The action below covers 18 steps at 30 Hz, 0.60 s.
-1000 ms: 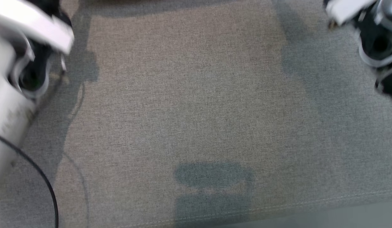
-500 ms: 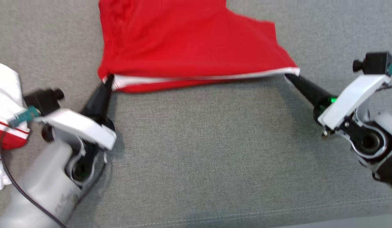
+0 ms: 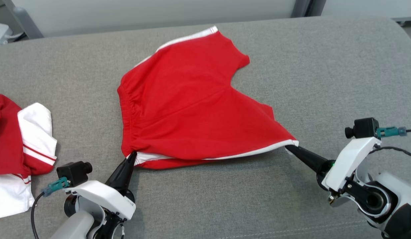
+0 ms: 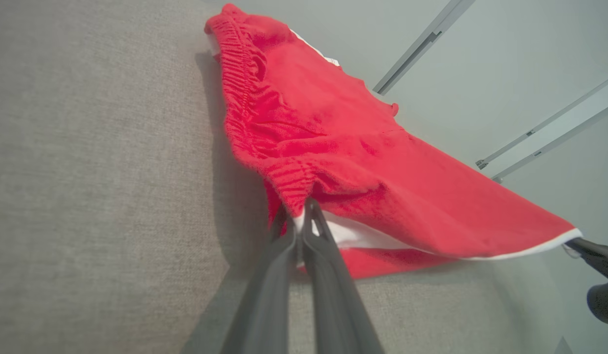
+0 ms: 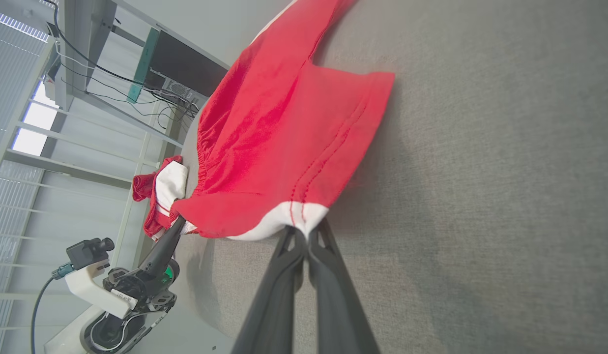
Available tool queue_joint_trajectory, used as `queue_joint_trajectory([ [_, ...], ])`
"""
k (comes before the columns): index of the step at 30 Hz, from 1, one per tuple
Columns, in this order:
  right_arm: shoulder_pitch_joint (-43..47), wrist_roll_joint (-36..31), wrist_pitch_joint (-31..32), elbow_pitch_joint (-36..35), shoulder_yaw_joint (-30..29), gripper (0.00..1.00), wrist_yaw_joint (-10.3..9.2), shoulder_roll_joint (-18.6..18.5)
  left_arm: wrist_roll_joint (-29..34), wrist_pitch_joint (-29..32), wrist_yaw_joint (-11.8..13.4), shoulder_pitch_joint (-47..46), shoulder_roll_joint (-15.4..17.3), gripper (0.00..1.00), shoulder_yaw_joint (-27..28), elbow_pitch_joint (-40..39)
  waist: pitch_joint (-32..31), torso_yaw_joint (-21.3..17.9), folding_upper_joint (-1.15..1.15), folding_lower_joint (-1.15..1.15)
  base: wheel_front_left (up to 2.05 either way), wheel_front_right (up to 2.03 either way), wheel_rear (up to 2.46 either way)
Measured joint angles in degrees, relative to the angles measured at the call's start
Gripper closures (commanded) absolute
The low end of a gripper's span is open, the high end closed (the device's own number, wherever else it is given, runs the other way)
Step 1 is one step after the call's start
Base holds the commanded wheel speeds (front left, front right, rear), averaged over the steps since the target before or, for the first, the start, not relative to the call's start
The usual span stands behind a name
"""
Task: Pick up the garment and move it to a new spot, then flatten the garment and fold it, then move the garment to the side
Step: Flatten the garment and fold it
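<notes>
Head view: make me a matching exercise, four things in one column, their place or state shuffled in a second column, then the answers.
1 red shorts
2 left jaws
3 right jaws
4 red-and-white clothes heap

A shut on the shorts' white leg-hem corner
B lying at the view's left edge
C near edge stretched taut
D shut on the shorts' waistband corner

Pairs: 1-C, 2-D, 3-A, 4-B

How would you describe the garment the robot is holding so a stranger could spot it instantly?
Look at the wide grey cushion; near its middle lie red shorts, their near edge pinched by the left gripper and the right gripper. Unlike the crumpled red-and-white clothes at the cushion's left edge, the shorts are spread out, nearly all red with thin white trim.
</notes>
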Motion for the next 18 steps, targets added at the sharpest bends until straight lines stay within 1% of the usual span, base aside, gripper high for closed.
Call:
queue_joint_trajectory([
  [2,0.92,0.00,0.40,-0.03,-0.02,1.00,0.00,-0.04,0.04,0.00,0.00,0.51,0.01,1.00,0.00,0.37,-0.77,-0.12,0.00,0.00,0.00,0.00,0.00],
  [3,1.29,-0.08,0.71,-0.02,0.05,1.00,0.00,-0.07,0.09,0.00,0.00,0.62,0.03,0.97,-0.01,0.77,-0.96,-0.18,0.00,0.00,0.00,0.00,0.00],
  [4,1.44,-0.51,0.80,0.05,0.20,1.00,0.00,-0.04,0.36,0.00,0.00,0.62,0.10,0.69,-0.11,1.25,-1.04,-0.28,0.00,0.00,0.00,0.00,0.00],
  [5,1.44,-0.51,0.80,0.05,0.20,0.60,0.00,-0.04,0.36,0.00,0.00,0.62,0.10,0.05,-0.11,1.25,-1.04,-0.28,0.00,0.00,0.00,0.00,0.00],
  [6,1.46,-1.13,0.80,0.21,0.26,0.16,0.00,-0.04,1.00,0.00,0.00,0.62,0.19,0.00,-0.29,1.57,-1.07,-0.36,0.00,0.00,0.00,0.00,0.00],
  [7,1.46,-2.04,0.75,0.32,0.34,0.00,0.00,-0.04,1.47,0.00,0.00,0.62,0.20,0.00,-0.40,1.77,-1.09,-0.40,0.00,0.00,0.00,0.00,0.00],
  [9,1.46,-3.45,0.04,0.47,0.42,0.00,0.00,-0.01,2.27,0.00,0.00,0.63,0.18,0.00,-0.63,2.18,-1.14,-0.40,0.00,0.00,0.00,0.00,0.00],
  [14,1.44,-6.99,-4.27,1.05,0.19,0.00,0.00,-0.23,5.12,0.00,0.00,0.79,0.47,0.00,-0.97,2.77,-1.72,-0.10,0.00,0.00,0.00,0.00,0.00],
  [16,1.36,-8.96,-7.57,2.41,0.01,0.00,0.00,-0.29,5.88,0.00,0.00,1.35,0.41,0.00,0.24,2.65,-2.20,0.19,0.00,0.00,0.00,0.00,0.00],
  [18,1.27,-13.33,-13.47,5.42,0.04,0.00,0.00,-0.37,8.79,0.00,0.00,2.93,0.29,0.00,3.50,2.44,-3.03,0.63,0.00,0.00,0.00,0.00,0.00],
])
